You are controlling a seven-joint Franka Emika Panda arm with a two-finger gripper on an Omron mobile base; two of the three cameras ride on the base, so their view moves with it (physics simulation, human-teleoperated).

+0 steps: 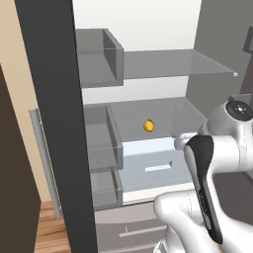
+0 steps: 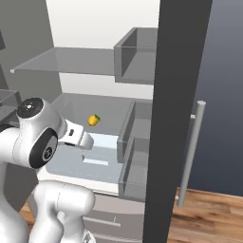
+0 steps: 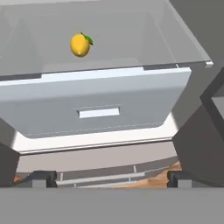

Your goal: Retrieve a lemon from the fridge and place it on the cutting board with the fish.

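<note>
The tall grey double-door fridge [image 1: 54, 99] stands open, showing its white interior, clear glass shelves and grey door bins. The small round yellow-orange lemon [image 1: 149, 125] with a tiny green leaf tip sits alone on the middle glass shelf [image 1: 173, 116], toward the front, directly above the pale grey-blue lower drawer [image 1: 148, 165] with its slot handle. In the right base view the lemon [image 2: 94, 120] lies just beyond the end of the white arm's wrist, apart from it. In the hand view the lemon [image 3: 80, 44] sits in the upper left, well away from the two-finger gripper [image 3: 111, 180], whose dark finger tips [image 3: 43, 178] stand spread as wide as they go at the bottom corners, with nothing between them. A vertical silver bar handle [image 2: 191, 152] runs down the open door's outer face, above a brown wooden floor [image 2: 209, 218]
</note>
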